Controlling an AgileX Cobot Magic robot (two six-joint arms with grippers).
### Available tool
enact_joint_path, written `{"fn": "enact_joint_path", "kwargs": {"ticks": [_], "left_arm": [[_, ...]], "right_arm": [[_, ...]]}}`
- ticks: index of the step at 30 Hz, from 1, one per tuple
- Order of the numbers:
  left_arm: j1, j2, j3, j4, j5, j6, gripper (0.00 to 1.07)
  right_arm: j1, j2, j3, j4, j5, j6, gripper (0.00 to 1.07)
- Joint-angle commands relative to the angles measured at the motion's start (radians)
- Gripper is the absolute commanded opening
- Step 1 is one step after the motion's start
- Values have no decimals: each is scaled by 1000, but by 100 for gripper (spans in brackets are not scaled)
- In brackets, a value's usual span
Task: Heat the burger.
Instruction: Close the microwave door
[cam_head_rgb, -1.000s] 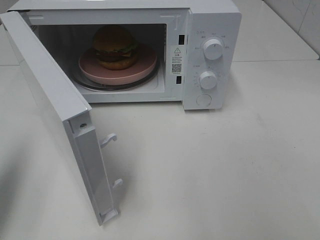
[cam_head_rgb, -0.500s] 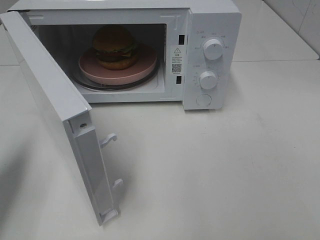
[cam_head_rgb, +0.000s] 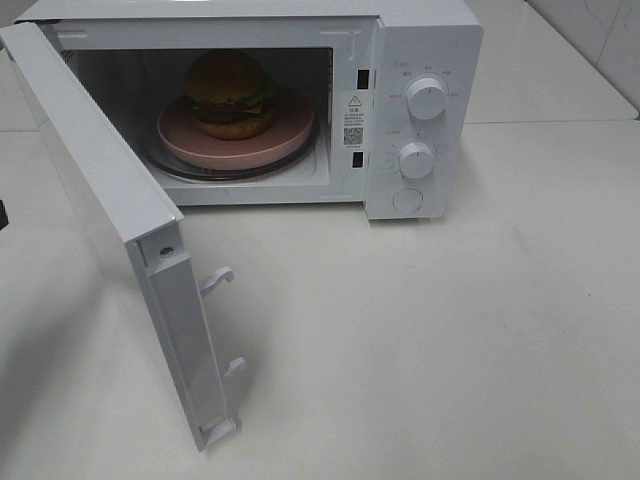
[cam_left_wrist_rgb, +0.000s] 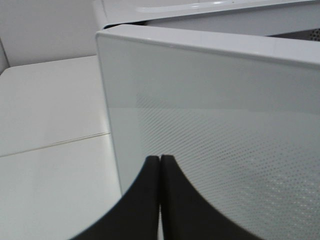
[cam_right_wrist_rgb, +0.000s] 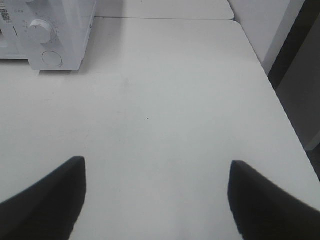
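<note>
Door-closing looked the step in hand: the left gripper (cam_left_wrist_rgb: 160, 163), jaws pressed together, faced the door (cam_left_wrist_rgb: 225, 115), needing a steady push, the right gripper (cam_right_wrist_rgb: 157, 185) hung spread and empty, and beyond, the burger (cam_head_rgb: 230, 90) sat plated inside the microwave (cam_head_rgb: 430, 40).

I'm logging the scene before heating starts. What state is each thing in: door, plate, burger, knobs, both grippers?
microwave door: wide open.
pink plate: flat on the glass turntable inside the microwave.
burger: upright on the pink plate.
upper knob, lower knob: settings too small to read.
left gripper: fingers shut, empty, facing the door's outside.
right gripper: fingers open, empty, over the table.
</note>
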Motion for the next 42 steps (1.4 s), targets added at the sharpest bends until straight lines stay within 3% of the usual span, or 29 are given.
{"fn": "enact_joint_path", "kwargs": {"ticks": [1,9,14,27,42], "left_arm": [[-4,27,-28,44,-32,-29,0],[-26,142,-76,60,-115,-78,0],[-84,188,-114,36,-114,-45,0],[-208,271,-232,-34,-63,-44,0],[-357,399,-448,-99,15,-48,0]], "right_arm": [[-6,-26,0,4,-5,-6,76],[-6,-26,0,4,-5,-5,76],[-6,-26,0,4,-5,-5,76],[-6,-26,0,4,-5,-5,76],[-6,-26,0,4,-5,-5,76]]}}
